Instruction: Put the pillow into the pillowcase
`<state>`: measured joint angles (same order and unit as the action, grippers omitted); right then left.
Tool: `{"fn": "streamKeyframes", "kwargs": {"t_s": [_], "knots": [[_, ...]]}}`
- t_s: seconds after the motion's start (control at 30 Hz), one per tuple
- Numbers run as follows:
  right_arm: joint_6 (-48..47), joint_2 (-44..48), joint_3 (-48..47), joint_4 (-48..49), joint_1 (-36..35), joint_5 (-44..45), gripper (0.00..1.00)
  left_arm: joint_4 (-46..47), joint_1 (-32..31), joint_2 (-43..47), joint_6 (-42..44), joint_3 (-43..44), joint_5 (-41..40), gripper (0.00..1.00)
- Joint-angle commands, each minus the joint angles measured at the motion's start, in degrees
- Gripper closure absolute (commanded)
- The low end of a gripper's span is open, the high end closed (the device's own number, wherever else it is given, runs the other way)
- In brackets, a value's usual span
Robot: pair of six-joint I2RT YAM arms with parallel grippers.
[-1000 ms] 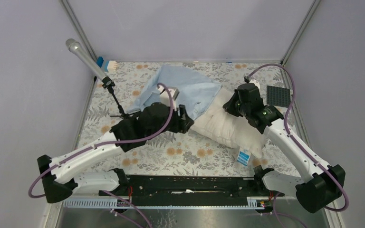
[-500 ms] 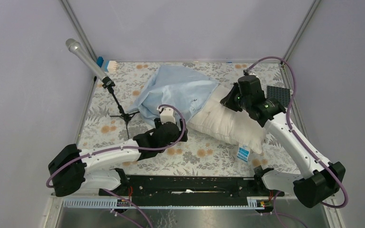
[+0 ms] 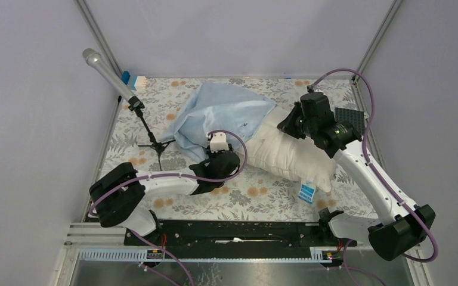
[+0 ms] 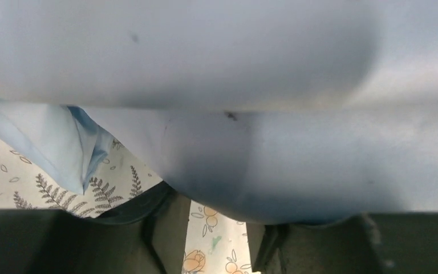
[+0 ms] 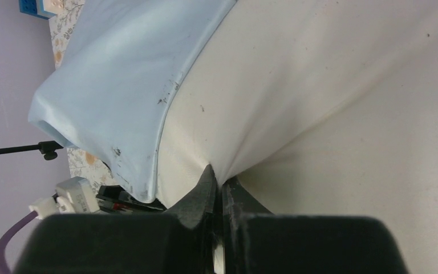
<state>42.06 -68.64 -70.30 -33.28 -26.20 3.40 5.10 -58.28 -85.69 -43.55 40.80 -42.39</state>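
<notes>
The light-blue pillowcase point(image 3: 226, 113) lies crumpled at the back middle of the floral table cloth, covering the left end of the cream pillow point(image 3: 289, 158). That pillow stretches from the case toward the right front. My left gripper point(image 3: 217, 156) sits low at the case's near edge. In the left wrist view the pillowcase point(image 4: 262, 142) hangs over the tips of the left gripper point(image 4: 217, 228), whose jaws stand apart with table cloth showing between them. My right gripper point(image 5: 218, 178) is shut on a pinch of pillow point(image 5: 331, 85) fabric beside the case's hem point(image 5: 165, 108); from above the right gripper point(image 3: 287, 126) is over the pillow's far end.
A microphone point(image 3: 102, 70) on a small tripod point(image 3: 154, 143) stands at the left. A blue-and-white label is attached at the pillow's near right corner. A dark studded plate point(image 3: 349, 119) sits at the right edge, a blue block point(image 3: 128, 78) in the back left corner.
My left arm has brought its gripper down from above the pillowcase's near edge. The right gripper lifted the pillow end slightly backward.
</notes>
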Motion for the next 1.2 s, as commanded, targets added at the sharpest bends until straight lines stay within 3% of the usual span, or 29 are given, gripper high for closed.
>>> {"fn": "streamKeyframes", "kwargs": {"t_s": [0.0, 0.17, 0.23, 0.33, 0.53, 0.63, 0.7, 0.87, 1.0, 1.07, 1.17], "knots": [[-0.18, 2.39, -4.32, 3.74, 0.08, 1.04, 1.00, 0.90, 0.27, 0.87, 2.89, 5.27, -5.22, 0.62], [-1.22, 2.74, -5.23, 2.89, 0.09, 3.30, 1.00, -6.32, -0.12, 4.48, 6.85, 10.07, -2.59, 0.98], [-1.81, 2.91, -5.93, 2.02, 0.09, 4.66, 1.00, -7.51, -0.55, 7.88, 11.79, 12.69, 4.63, 1.00], [-1.95, 3.34, -6.46, 1.78, 0.09, 5.80, 1.00, -15.71, -1.06, 9.84, 18.60, 25.10, 17.81, 1.00], [0.94, 3.75, -4.40, 4.62, -2.35, 5.66, 1.00, -28.28, -3.39, 2.92, 27.91, 55.77, 42.39, 1.00], [1.41, 3.00, -4.39, 4.47, -3.65, 6.91, 1.00, -27.66, -3.35, -0.26, 28.90, 61.67, 49.77, 1.00], [1.07, 3.09, -4.09, 4.30, -3.64, 8.97, 1.00, -27.13, -2.71, -2.35, 27.36, 64.02, 51.80, 1.00], [-0.63, 1.48, -3.38, 3.73, -1.93, 11.16, 1.00, -22.07, 7.53, -7.95, 16.69, 62.66, 63.57, 1.00], [-4.43, -1.02, -0.39, 6.07, 2.15, 7.45, 0.99, -22.10, 9.63, -12.39, 15.30, 60.21, 64.96, 1.00], [-6.25, -2.49, 0.40, 7.69, 5.02, 3.63, 0.92, -20.83, 11.25, -14.09, 13.45, 57.19, 64.81, 1.00], [-9.97, -4.28, -1.50, 8.57, 6.64, 2.48, 0.66, -19.63, 14.19, -16.49, 10.90, 55.12, 62.93, 1.00]]}}
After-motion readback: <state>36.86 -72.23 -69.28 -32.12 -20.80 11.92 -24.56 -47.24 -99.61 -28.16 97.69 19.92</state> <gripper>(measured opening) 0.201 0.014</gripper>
